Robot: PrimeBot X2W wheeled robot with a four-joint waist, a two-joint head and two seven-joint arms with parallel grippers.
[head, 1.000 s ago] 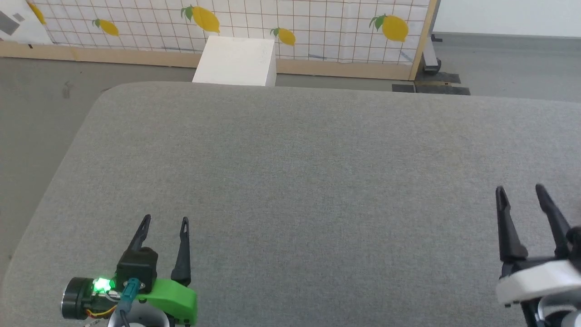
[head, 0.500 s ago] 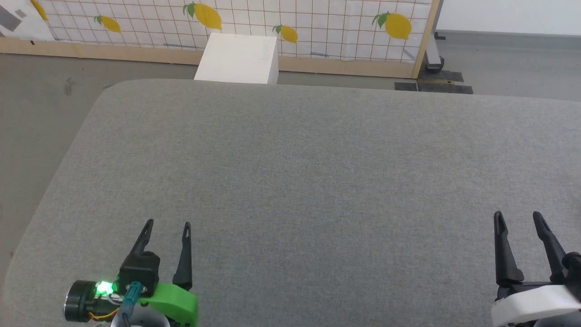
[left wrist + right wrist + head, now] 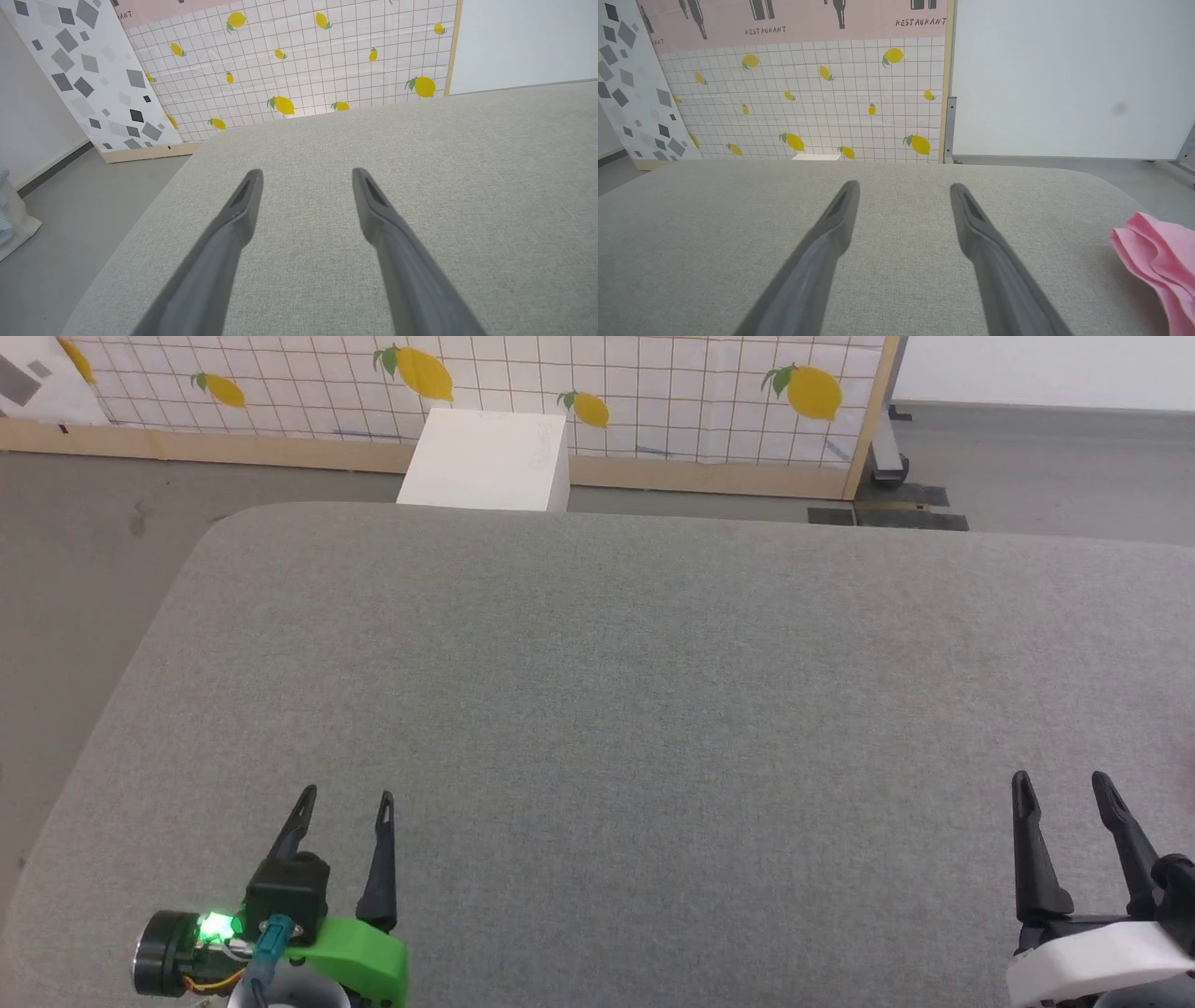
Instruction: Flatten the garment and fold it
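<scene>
Pink, wrinkled cloth is the garment point(image 3: 1157, 252). In the right wrist view it lies on the grey padded surface point(image 3: 653, 663), off to the right of the right gripper point(image 3: 1061, 777). It sits nearer to the wrist than the fingertips and is well apart from both fingers. The edge of that view cuts the cloth, so I cannot tell which part of the shorts it is.

The two dark fingers of the right gripper are spread wide apart, and between them there is only the grey fabric; they grasp nothing. The left gripper point(image 3: 346, 793) is the same: its fingers stand far open with bare fabric between them, and nothing is held. Both pairs of fingers point forward, well above the surface. The tips do not touch it.

Ahead of the left fingertips, past the far edge of the surface, a white box point(image 3: 485, 462) stands on the floor point(image 3: 84, 560). Behind the box is a lemon panel point(image 3: 653, 392), white with a thin grid and yellow lemons.
</scene>
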